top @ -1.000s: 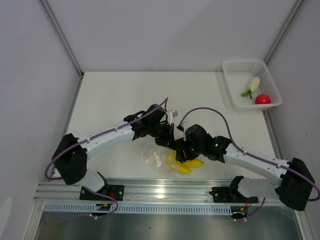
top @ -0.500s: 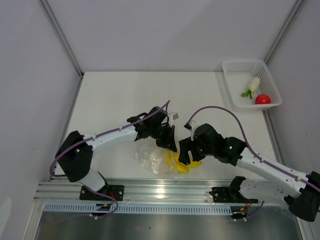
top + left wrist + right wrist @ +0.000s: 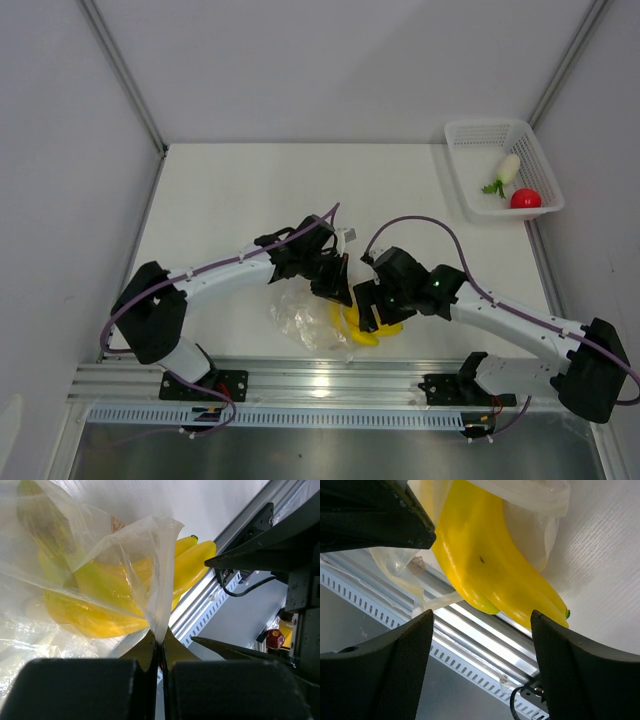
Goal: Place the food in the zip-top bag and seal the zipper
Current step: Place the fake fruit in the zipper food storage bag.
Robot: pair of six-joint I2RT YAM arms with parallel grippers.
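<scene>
Lying at the near edge of the bench (image 3: 230, 190), just beyond the metal rail (image 3: 320, 375), the banana bunch (image 3: 366, 332) rested partly inside the zip-top bag (image 3: 300, 312). Its stem end sat under the clear film, and its green-tipped ends poked out bare toward the rail. The crumpled rest of the bag spread out to the left of the banana bunch.

The left fingers (image 3: 152, 652) were pressed together on a raised fold of the bag's film, directly over the banana bunch. In the left wrist view the yellow fruit showed through the plastic just past that pinch. The right fingers (image 3: 366, 312) stood spread wide on the right side of the banana bunch with nothing between them. In the right wrist view the fruit lay just ahead of their tips, touching neither one.

From above, both sets of fingers covered the bag's mouth and much of the banana bunch, so how deep the fruit sat could not be read there. The zipper could not be made out in any view. The film's edges blurred into glare against the white bench.

Well beyond the banana bunch, in the far right corner, the white mesh basket (image 3: 455, 130) held the radish (image 3: 507, 168) and the red fruit (image 3: 525, 198). The radish lay on the far side of the red fruit.
</scene>
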